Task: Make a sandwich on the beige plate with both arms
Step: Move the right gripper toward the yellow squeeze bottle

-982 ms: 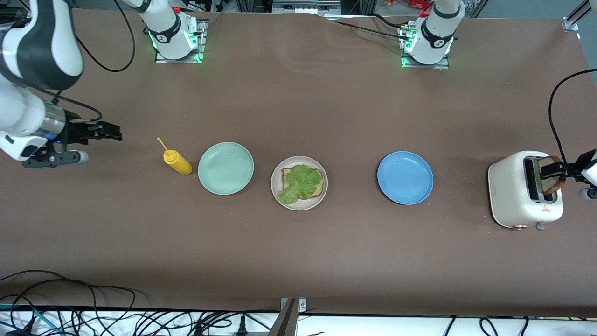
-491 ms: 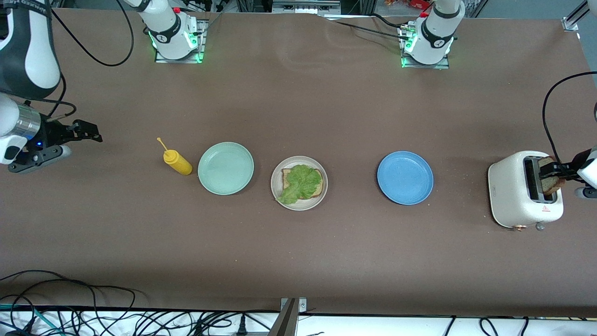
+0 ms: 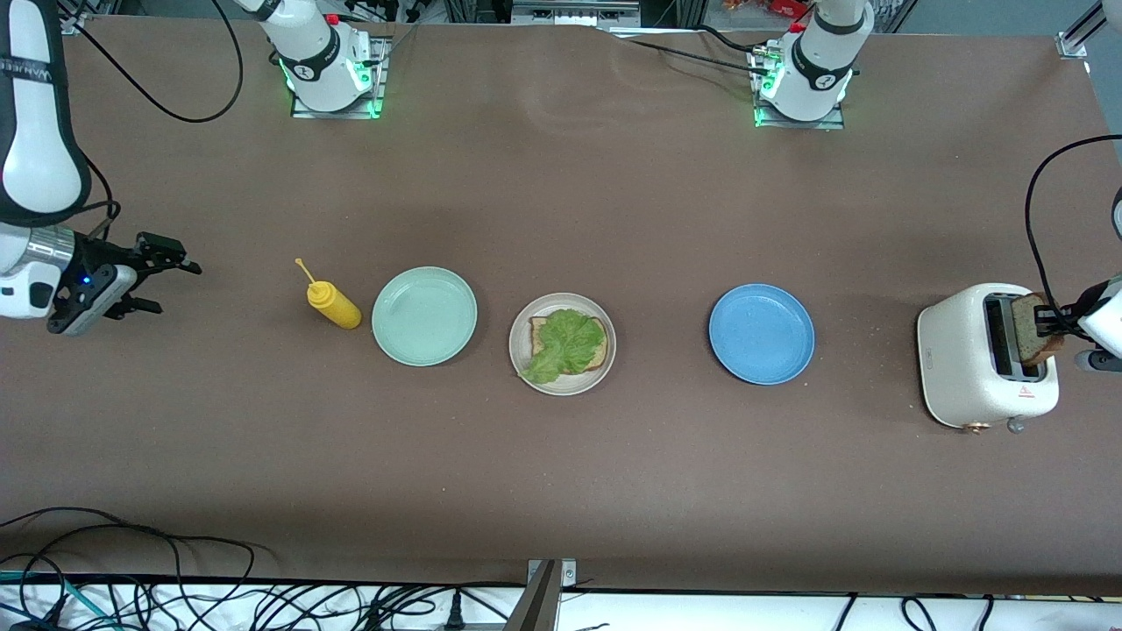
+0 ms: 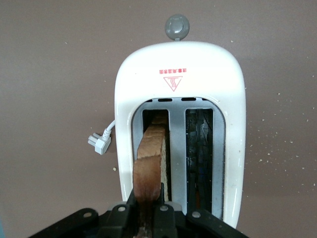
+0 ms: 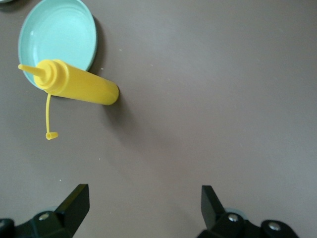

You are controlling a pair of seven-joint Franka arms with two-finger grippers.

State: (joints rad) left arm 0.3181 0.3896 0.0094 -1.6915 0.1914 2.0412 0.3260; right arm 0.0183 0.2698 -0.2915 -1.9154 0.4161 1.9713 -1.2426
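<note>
- the front view shows the whole brown counter [image 3: 561,193] with a row of things: a yellow bottle [image 3: 332,303], a mint plate [image 3: 424,315], the beige plate [image 3: 562,343], a blue plate [image 3: 761,333] and a white toaster [image 3: 986,353] at the left arm's end.
- only the front view shows the beige plate: it lies between the mint plate and the blue plate, and on it is one bread slice [image 3: 599,354] with a green lettuce leaf [image 3: 561,344] on top. no second slice covers the leaf.
- the left wrist view shows the two slots of the toaster from above, a small grey knob [image 4: 177,26] and a white plug [image 4: 98,143] lying on the counter beside it.
- the right wrist view shows the bottle lying on its side, with its cap hanging loose on a strap, just beside the mint plate.
- cables [image 3: 131,578] lie along the counter edge nearest to the front camera.
- the left claw [image 4: 147,210] is over the toaster and is closed tight on a toast [image 4: 148,163] that stands in one slot.
- the right claw [image 5: 141,203] is over bare counter at the right arm's end, near the bottle, with fingers wide apart and nothing between them.
</note>
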